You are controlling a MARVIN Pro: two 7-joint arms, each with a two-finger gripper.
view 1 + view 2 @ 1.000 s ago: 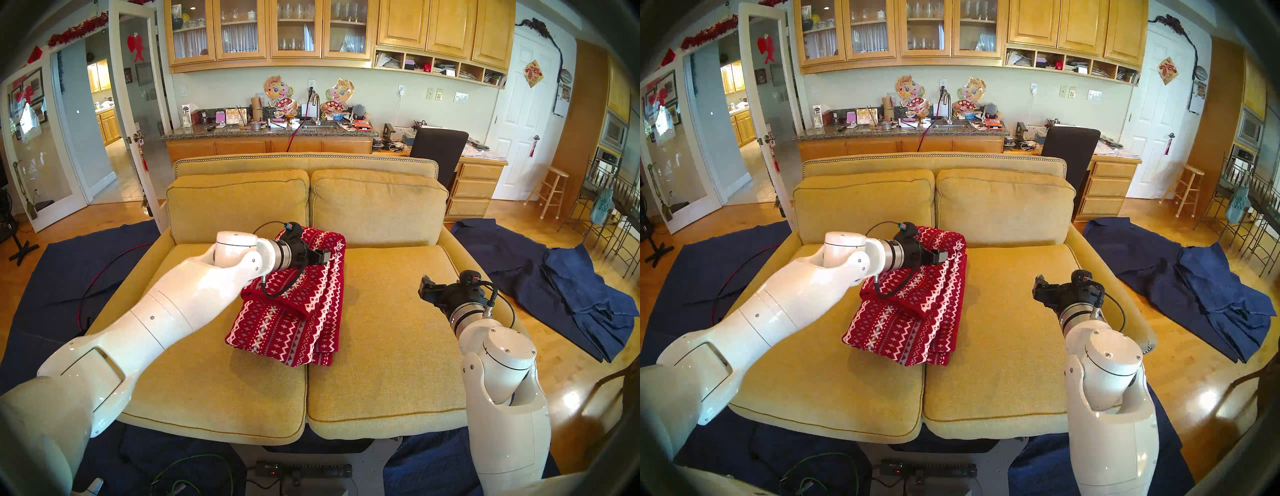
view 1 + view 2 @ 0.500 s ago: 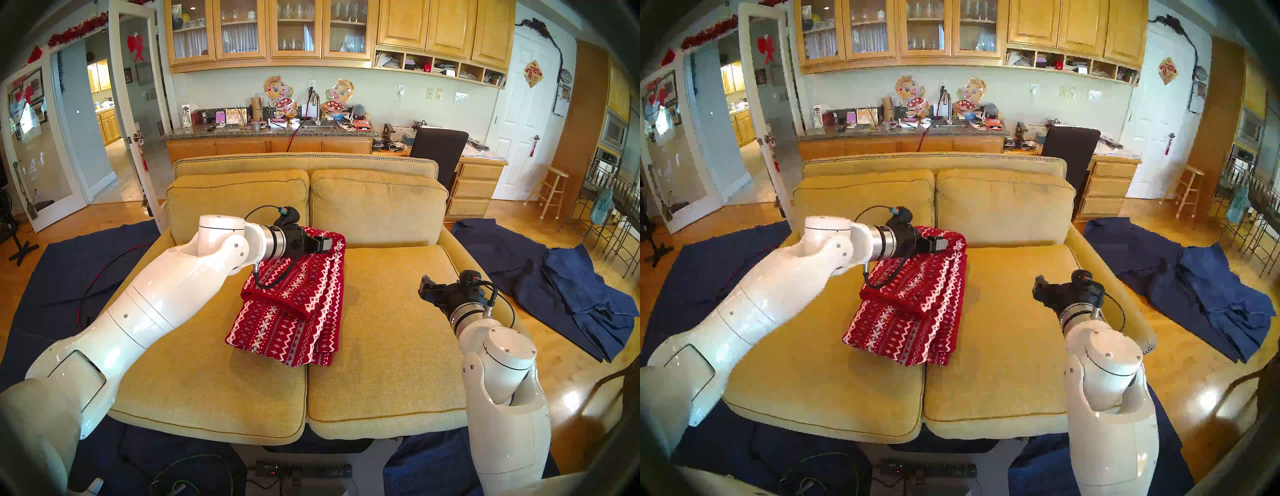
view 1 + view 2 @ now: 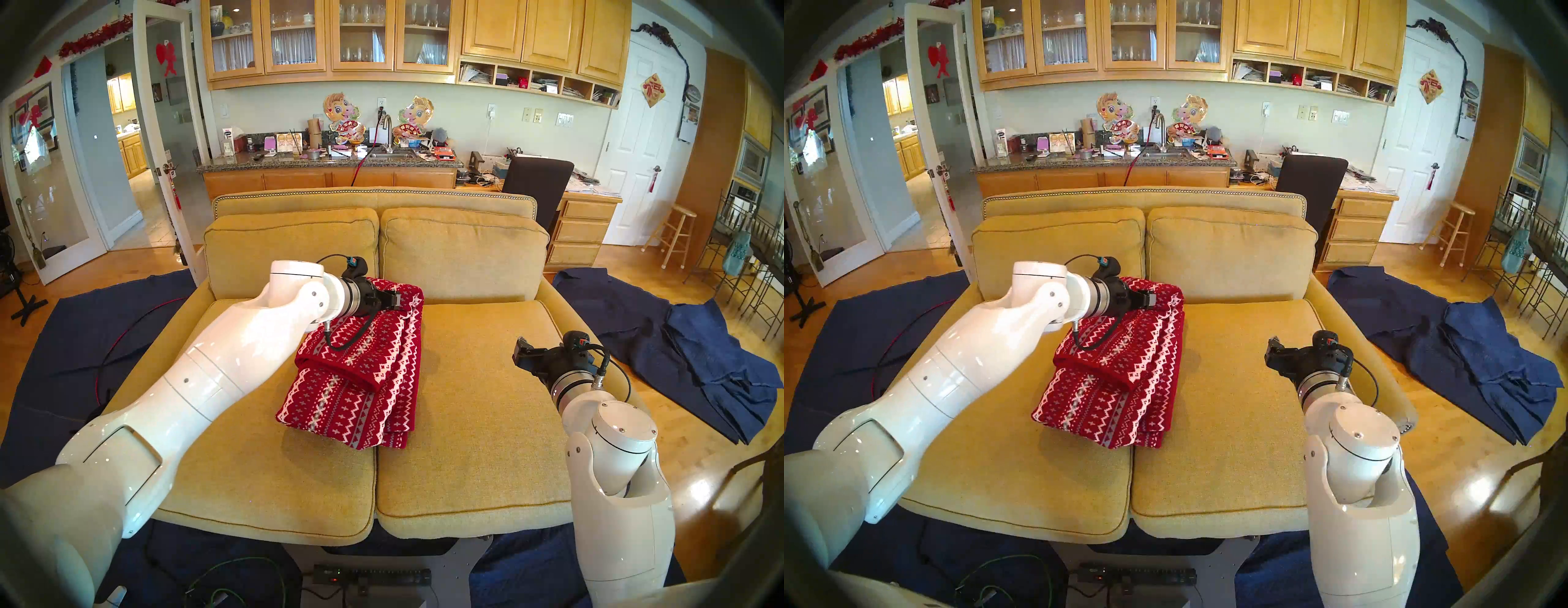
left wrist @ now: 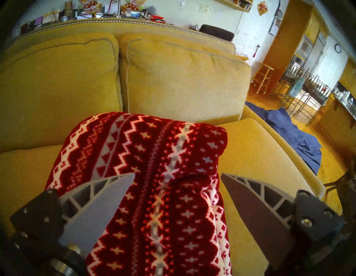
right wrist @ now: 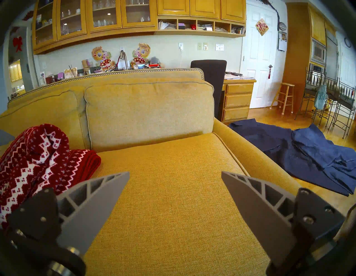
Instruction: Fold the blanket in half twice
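The red blanket (image 3: pixel 360 382) with white and grey patterned stripes lies folded in several layers on the yellow sofa's seat (image 3: pixel 466 403), across the seam between the two cushions. My left gripper (image 3: pixel 395 300) hovers just over the blanket's far end, near the back cushions. Its jaws are open, and in the left wrist view the blanket (image 4: pixel 150 146) humps up between and below the spread fingers of that gripper (image 4: pixel 177 175). My right gripper (image 3: pixel 519 350) stands open above the right seat cushion, apart from the blanket (image 5: pixel 34 163), with nothing between its fingers (image 5: pixel 107 192).
The sofa's back cushions (image 3: pixel 462 254) rise right behind the blanket. Navy cloths (image 3: pixel 700 361) lie crumpled on the wooden floor to the right, and another navy cloth (image 3: pixel 63 339) to the left. Cables and a power strip (image 3: pixel 373 577) sit on the floor in front.
My left gripper has lifted slightly from the blanket's far end and the left arm has shifted, first back to the left, then forward again. Blanket and right arm have not moved.
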